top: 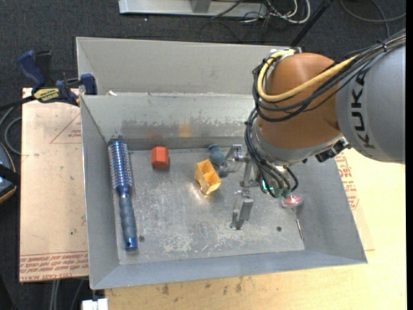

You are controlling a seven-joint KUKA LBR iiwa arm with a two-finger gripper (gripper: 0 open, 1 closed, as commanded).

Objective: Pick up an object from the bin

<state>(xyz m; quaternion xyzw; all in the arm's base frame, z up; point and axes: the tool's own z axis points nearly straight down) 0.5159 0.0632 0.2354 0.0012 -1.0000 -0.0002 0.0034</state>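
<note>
My gripper (240, 216) hangs low over the bin floor, right of the middle, with its tip close to the bare metal. A yellow wedge-shaped block (208, 177) lies just to its left, a little farther back. A small teal piece (215, 153) sits behind the yellow block, near the back wall and beside the gripper's upper part. Nothing shows in the gripper's grasp.
A blue hairbrush (122, 189) lies lengthwise along the left wall. A red-orange cube (160, 158) rests near the back wall, left of the middle. A small pink thing (293, 200) lies at the right under the arm's orange cover. Bare floor runs along the front.
</note>
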